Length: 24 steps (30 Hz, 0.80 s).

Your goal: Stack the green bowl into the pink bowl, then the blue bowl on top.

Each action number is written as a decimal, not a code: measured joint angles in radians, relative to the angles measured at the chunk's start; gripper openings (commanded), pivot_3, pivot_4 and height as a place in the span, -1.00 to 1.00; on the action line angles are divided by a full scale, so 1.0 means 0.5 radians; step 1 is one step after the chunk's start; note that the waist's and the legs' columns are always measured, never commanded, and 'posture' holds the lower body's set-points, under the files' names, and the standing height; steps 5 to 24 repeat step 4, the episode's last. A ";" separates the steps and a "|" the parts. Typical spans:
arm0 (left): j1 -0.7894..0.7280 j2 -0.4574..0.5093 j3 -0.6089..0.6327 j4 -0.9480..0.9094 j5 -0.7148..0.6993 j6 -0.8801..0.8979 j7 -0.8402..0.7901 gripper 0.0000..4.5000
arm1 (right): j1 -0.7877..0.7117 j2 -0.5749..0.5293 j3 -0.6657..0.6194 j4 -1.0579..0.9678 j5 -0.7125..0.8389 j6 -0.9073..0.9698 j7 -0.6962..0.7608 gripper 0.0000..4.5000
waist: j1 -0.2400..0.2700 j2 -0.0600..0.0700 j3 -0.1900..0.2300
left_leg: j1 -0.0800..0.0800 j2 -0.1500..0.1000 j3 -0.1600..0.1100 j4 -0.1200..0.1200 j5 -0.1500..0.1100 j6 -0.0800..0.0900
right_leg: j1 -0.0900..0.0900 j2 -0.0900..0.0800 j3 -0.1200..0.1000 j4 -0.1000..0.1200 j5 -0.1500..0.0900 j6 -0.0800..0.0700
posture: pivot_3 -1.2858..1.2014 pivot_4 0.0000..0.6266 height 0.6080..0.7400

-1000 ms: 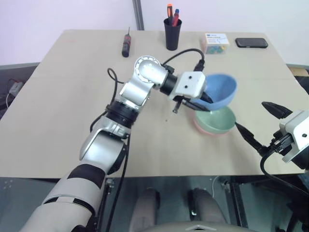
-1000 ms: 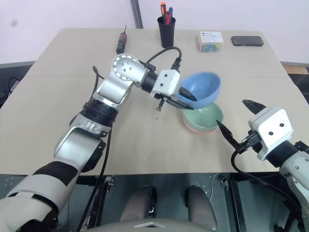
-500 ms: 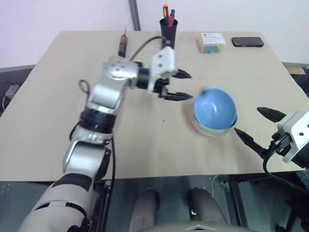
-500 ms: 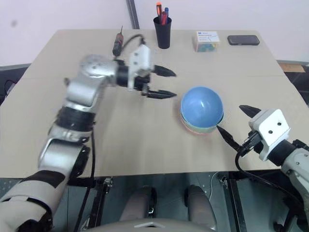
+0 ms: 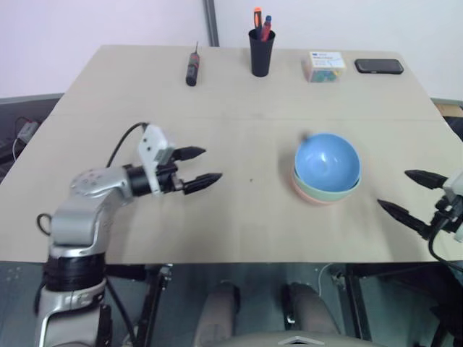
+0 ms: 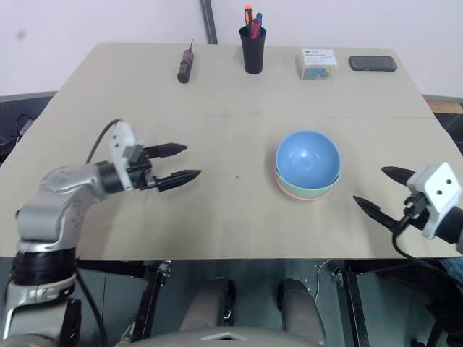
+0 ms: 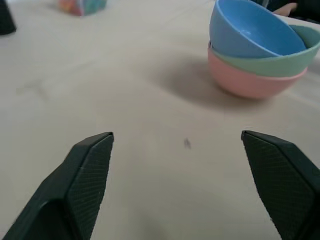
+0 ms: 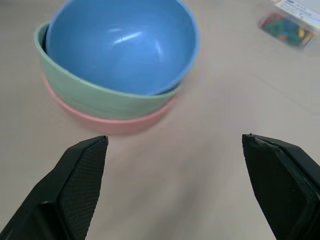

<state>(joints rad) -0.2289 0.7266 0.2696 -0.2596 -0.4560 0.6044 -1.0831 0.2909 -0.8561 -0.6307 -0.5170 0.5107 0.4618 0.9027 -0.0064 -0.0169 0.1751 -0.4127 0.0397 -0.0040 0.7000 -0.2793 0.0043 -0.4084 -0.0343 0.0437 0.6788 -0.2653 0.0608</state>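
1. Left eye view: counter. Pale, flat, matt top. It carries the bowl stack right of centre, and a screwdriver, a black pen cup, a small box and a phone along the far edge, all well apart from the bowls.
2. Left hand. Fingers spread wide, nothing between them, hovering over bare counter well to the left of the stack.
3. Right hand. Fingers likewise spread wide and empty, near the counter's right edge, just right of the stack and not touching it.
4. Blue bowl. Top of the stack, nested in the green one, sitting tilted in both wrist views, one rim side riding higher. Judged light, stiff, smooth plastic, likely slippery. Best hold: pinch the rim, one finger inside and one outside, at the raised side.
5. Green bowl. Middle item, seated in the pink bowl; a band of its wall and rim shows. Same light, rigid plastic by appearance. Its rim is partly covered, so there is little to grip until the blue one is lifted.
6. Pink bowl. Base of the stack, resting on the counter. Its lower wall shows. Probably slides easily if nudged. The stacking order appears complete.
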 measured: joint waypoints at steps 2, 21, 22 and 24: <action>0.123 0.063 0.078 -0.018 -0.048 -0.001 -0.036 0.97 | 0.045 -0.014 -0.089 0.008 0.039 0.030 0.060 1.00 | -0.001 0.000 0.000 | 0.002 0.000 0.001 0.000 0.000 0.000 | 0.001 0.000 0.000 0.000 0.000 0.000 | 0.03 -0.52 1.00; 0.189 0.110 0.107 -0.038 -0.078 -0.004 -0.055 0.97 | 0.057 -0.041 -0.132 0.009 0.074 0.060 0.093 1.00 | -0.001 0.000 0.000 | 0.002 0.000 0.001 0.000 0.000 0.000 | 0.001 0.000 0.000 0.000 0.000 0.000 | 0.03 -0.52 1.00; 0.189 0.110 0.107 -0.038 -0.078 -0.004 -0.055 0.97 | 0.057 -0.041 -0.132 0.009 0.074 0.060 0.093 1.00 | -0.001 0.000 0.000 | 0.002 0.000 0.001 0.000 0.000 0.000 | 0.001 0.000 0.000 0.000 0.000 0.000 | 0.03 -0.52 1.00; 0.189 0.110 0.107 -0.038 -0.078 -0.004 -0.055 0.97 | 0.057 -0.041 -0.132 0.009 0.074 0.060 0.093 1.00 | -0.001 0.000 0.000 | 0.002 0.000 0.001 0.000 0.000 0.000 | 0.001 0.000 0.000 0.000 0.000 0.000 | 0.03 -0.52 1.00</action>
